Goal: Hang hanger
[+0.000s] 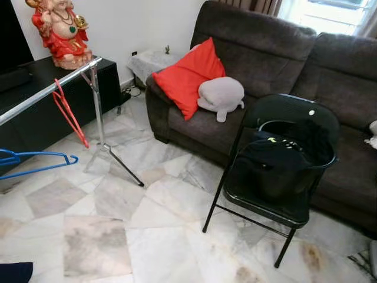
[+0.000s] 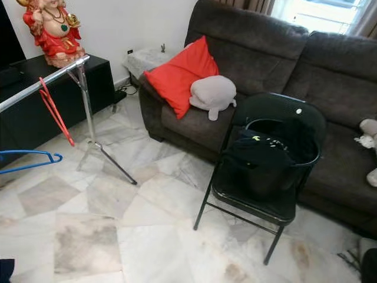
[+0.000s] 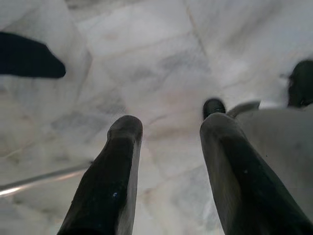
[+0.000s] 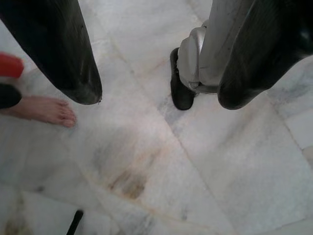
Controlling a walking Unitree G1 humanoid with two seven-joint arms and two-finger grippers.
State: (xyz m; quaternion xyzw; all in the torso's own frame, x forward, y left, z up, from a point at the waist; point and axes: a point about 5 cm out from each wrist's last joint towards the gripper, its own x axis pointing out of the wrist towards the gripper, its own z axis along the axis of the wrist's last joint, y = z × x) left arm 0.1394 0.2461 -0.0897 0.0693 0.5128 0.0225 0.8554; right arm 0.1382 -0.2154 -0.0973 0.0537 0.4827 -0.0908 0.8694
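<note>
White marble floor point(image 1: 165, 236) beneath my rail point(image 1: 50, 88) and sofa point(image 1: 265, 53); my wrist views show both grippers' fingers point(image 3: 110, 181) spread, empty, a person's bare foot point(image 4: 44, 110) nearby.

A home living room: a dark grey sofa point(image 1: 283, 59) with a red cushion point(image 1: 189, 76), marble floor tiles point(image 1: 159, 236), a figurine point(image 1: 62, 29) on a black cabinet point(image 1: 35, 112).
</note>
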